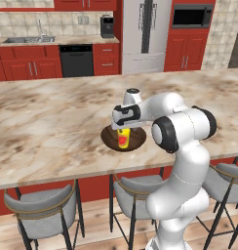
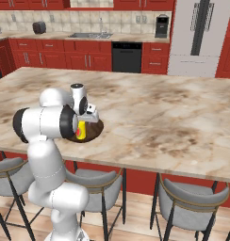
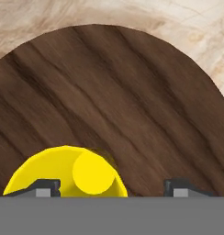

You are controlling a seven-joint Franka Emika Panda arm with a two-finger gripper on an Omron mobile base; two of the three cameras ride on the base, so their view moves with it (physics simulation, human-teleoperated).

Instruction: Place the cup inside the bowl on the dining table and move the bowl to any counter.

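- On the left of the left base view, the long marble tabletop (image 1: 48, 127) runs across the picture, with a grey stool (image 1: 43, 205) tucked under its near edge.
- Near the middle of that view, the bowl (image 1: 135, 140) sits flat on the tabletop close to the near edge; it is wide, shallow and dark wood-grained.
- The cup (image 1: 123, 137), small, yellow and red-marked, stands upright inside the bowl, so the first half of the task looks done.
- The pincer (image 1: 123, 128) hangs directly above the cup; in the hand view its two dark tips stand wide apart, with the left tip over the cup's mouth and the right tip clear of the cup, and nothing gripped.
- The bowl looks rigid and fairly light, with a smooth, thin rim; a pinch across the wall at the rim seems the only workable hold, since the bowl is far wider than the pincer's spread.
- The loose cup may slide or tip if the bowl tilts, so a level carry seems wise.
- To the right, the robot's white arm rises beside more stools; the red-cabinet counter (image 1: 82, 40) lies well apart behind.
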